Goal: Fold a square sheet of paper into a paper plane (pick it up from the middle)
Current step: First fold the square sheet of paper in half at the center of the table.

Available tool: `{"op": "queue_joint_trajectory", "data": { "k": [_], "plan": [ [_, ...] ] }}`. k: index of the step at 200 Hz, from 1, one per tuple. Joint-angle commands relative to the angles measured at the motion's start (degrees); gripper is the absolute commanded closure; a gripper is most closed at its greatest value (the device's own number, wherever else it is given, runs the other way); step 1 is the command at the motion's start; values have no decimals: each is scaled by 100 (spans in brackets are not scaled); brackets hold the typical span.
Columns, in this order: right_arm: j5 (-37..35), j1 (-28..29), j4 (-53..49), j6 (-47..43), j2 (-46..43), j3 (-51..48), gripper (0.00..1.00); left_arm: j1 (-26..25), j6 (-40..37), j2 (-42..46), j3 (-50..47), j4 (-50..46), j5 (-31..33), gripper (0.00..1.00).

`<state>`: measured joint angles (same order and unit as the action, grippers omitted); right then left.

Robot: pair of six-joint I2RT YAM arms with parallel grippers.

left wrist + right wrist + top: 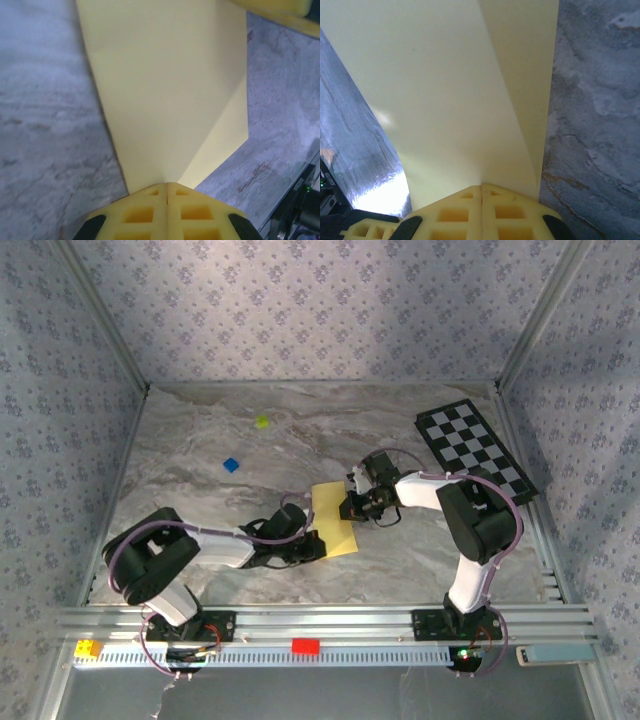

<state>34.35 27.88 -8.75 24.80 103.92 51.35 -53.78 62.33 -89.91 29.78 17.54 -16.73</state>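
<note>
Top external view: the yellow sheet of paper (335, 512) sits just below the middle of the frame on the marbled bench (200, 495), showing as an upright oblong, taller than it is wide. The left claw (322, 537) meets it at its lower left edge, and the right claw (347, 506) meets it at its right edge, so the two arms face each other across the sheet. A black-and-white checkered board (475, 448) lies in the upper right of the frame, well apart from the paper. A small yellow-green block (262, 422) and a small blue block (231, 465) lie to the upper left, also well apart from it.

In the left wrist view, the left claw (166, 186) is shut and pressing on the near tip of the paper (165, 90). Its two yellow fingers are pressed together with the sheet beneath them. The paper is doubled there, with a second layer showing along the lower right side, and the grey bench (45, 125) shows on either side.

In the right wrist view, the right claw (481, 187) is likewise shut and pressing on the paper (445, 90). The sheet rises from the fingers in a curve, with a narrower strip folded along its right side. The bench (595, 125) fills the right of the frame.
</note>
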Motion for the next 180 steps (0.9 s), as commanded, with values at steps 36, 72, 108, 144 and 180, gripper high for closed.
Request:
{"op": "queue_joint_trajectory", "data": {
  "k": [36, 72, 108, 144, 180],
  "plan": [
    [-1115, -80, -839, -28, 467, -362, 100, -63, -494, 352, 11, -860, -133, 100],
    [-1120, -77, -874, -45, 454, -338, 100, -63, -710, 741, 361, -1254, 87, 100],
    [-1072, -64, -878, -36, 470, -319, 100, 468, -857, 999, 687, -1380, 239, 100],
    [-1028, -62, -910, -50, 506, -276, 100, 1136, -1085, 489, 1258, -1229, -281, 100],
    [-1061, -38, -987, -28, 481, -169, 100, 1369, -1275, -195, 1661, -963, -670, 100]
  ]
}}
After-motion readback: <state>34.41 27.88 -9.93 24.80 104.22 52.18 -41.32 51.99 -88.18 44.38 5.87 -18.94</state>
